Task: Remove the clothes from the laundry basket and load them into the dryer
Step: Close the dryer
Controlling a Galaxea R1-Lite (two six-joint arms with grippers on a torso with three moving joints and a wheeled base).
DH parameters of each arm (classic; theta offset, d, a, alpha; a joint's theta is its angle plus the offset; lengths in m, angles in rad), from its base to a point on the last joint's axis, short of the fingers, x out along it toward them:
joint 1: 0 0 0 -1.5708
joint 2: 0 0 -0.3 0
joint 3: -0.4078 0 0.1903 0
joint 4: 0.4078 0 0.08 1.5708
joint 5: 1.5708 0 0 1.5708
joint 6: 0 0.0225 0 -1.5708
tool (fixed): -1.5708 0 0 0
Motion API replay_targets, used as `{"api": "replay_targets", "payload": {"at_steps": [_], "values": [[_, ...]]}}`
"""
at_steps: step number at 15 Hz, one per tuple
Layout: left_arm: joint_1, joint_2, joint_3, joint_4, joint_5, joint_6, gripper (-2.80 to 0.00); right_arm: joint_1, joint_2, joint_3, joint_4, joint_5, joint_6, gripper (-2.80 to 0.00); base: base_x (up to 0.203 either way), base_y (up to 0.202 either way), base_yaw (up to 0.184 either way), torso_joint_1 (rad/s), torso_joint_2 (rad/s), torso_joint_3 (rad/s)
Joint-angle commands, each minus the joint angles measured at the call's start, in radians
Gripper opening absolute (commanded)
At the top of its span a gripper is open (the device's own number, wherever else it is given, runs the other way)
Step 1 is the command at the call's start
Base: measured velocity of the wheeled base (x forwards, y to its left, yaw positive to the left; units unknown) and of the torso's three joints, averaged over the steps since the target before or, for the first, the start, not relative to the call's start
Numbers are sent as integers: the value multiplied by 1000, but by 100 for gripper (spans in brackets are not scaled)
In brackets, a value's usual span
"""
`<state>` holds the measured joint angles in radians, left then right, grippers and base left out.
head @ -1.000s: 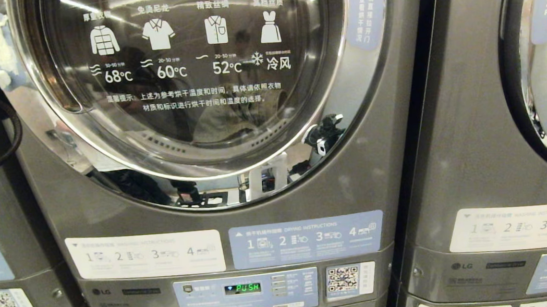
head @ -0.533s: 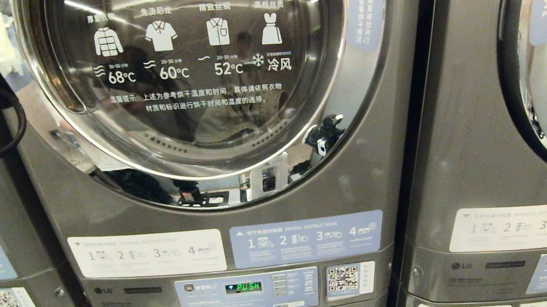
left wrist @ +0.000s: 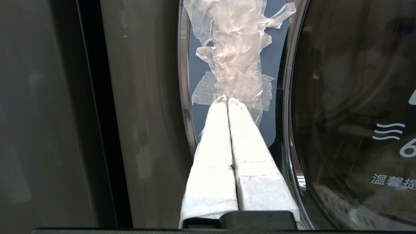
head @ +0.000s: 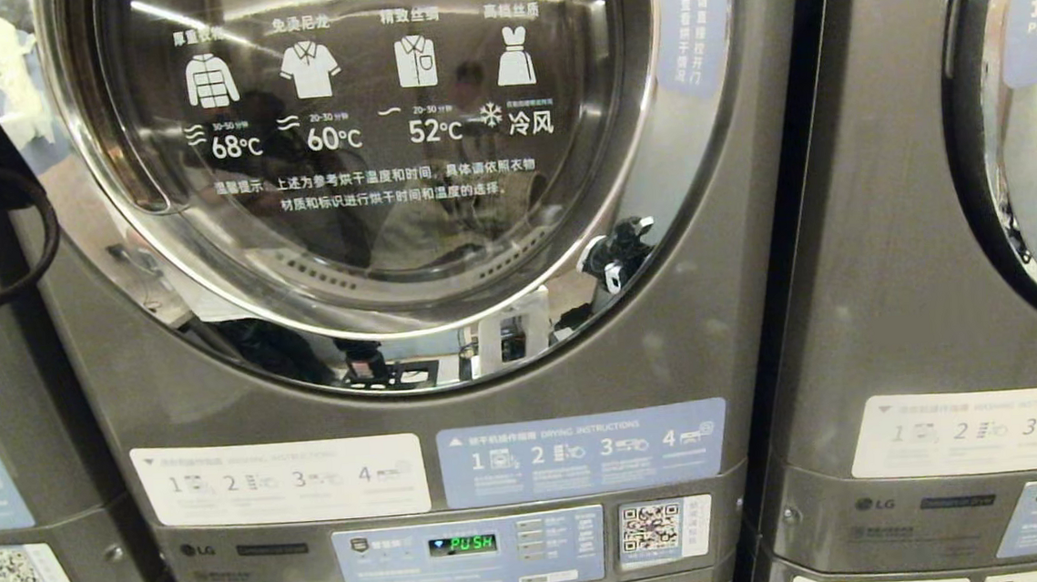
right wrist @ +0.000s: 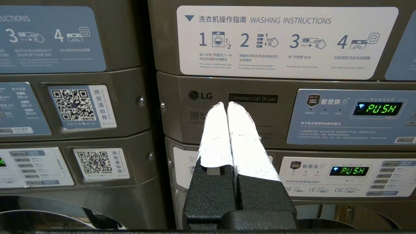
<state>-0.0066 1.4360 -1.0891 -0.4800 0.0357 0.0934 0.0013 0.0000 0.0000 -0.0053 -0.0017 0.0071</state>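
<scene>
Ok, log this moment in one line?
stage: reaching door | left gripper: shut, at taped patch on dryer door rim | right gripper: shut, idle | door: closed

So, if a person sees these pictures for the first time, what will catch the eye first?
First, the big round dryer door, shut, fills the upper middle of the head view, with white garment icons and temperatures on its glass. Below it a green PUSH display glows on the control panel. At the door's left edge, the shut left claw points at a patch of crumpled tape.

A self-service laundrette: stacked LG commercial dryers (head: 406,244) with instruction stickers (head: 281,481) and payment QR codes (head: 651,528).
</scene>
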Motion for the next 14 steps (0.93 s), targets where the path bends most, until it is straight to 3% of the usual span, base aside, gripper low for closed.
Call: {"api": "replay_targets", "payload": {"at_steps": [1,4,6,8,11,14], "values": [[-1,-14,-6,-5,-2,4,-280,0,1,0,0,-1,1,-280,0,0,0,0,0,0],[-1,-171,-8,8,0,45,-280,0,0,0,-1,0,0,-280,0,0,0,8,4,-2],[0,-319,-7,33,-3,112,-280,0,0,0,1,0,1,-280,0,0,0,3,13,1],[-2,-490,3,93,-53,195,-280,0,0,0,1,0,-1,-280,0,0,0,-11,18,13],[0,-782,68,286,-134,270,-280,0,0,0,1,0,-1,-280,0,0,0,0,0,0],[4,-1050,177,580,-166,275,-280,0,0,0,1,0,-1,-280,0,0,0,0,0,0]]}}
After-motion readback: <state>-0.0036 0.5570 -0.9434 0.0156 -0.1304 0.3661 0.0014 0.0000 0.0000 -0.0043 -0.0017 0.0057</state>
